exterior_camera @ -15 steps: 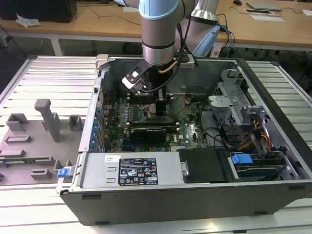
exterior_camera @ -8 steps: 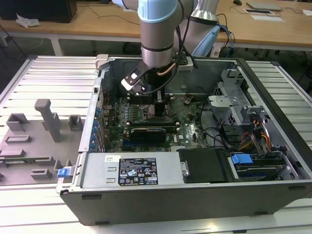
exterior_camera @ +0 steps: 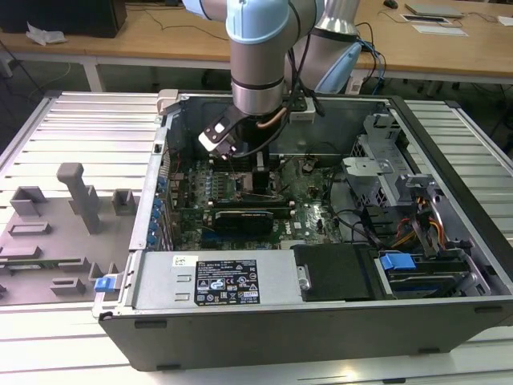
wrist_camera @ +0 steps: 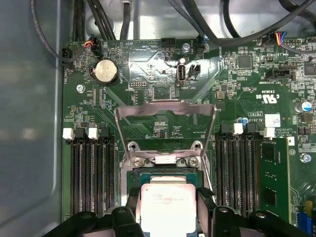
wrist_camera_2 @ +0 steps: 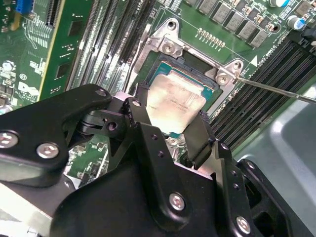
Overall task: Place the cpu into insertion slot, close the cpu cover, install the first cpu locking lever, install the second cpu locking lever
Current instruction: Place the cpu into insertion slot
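case [exterior_camera: 264, 325] on slatted table [exterior_camera: 80, 128]; fingers [wrist_camera_2: 200, 137] grip cpu [wrist_camera_2: 176, 101]

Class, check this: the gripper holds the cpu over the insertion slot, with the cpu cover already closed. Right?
No. In the first wrist view the cpu cover is swung open, away from the insertion slot; the gripper does hold the cpu over it.

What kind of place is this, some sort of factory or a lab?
Probably a robotics lab or test workshop: an open computer case lies on a slatted metal bench, a robot arm reaches into it, and wooden office desks stand behind.
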Motion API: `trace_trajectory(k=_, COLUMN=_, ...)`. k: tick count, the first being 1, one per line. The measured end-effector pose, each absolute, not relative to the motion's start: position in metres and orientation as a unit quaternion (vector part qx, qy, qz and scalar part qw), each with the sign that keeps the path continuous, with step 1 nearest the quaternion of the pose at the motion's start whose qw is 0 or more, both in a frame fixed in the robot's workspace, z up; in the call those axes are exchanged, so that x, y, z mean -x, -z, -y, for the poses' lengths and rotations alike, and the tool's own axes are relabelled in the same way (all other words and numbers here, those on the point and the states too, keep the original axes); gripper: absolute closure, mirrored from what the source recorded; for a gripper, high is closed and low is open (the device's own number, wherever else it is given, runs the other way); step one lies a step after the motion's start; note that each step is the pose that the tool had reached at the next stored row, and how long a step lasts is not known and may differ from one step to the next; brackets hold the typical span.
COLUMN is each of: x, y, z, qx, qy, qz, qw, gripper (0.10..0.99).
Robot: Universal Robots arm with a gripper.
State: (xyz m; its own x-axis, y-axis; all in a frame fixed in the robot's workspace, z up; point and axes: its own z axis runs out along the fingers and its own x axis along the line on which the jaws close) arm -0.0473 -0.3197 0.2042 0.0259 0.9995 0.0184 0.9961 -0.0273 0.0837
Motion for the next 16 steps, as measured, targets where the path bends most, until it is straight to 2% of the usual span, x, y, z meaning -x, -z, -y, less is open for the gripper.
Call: trace_trajectory(k=16, x=0.0476, y=-0.1987, z=0.3182, qx=-0.719, qy=-0.035, qz=-0.693, qw=0.023, gripper=0.545)
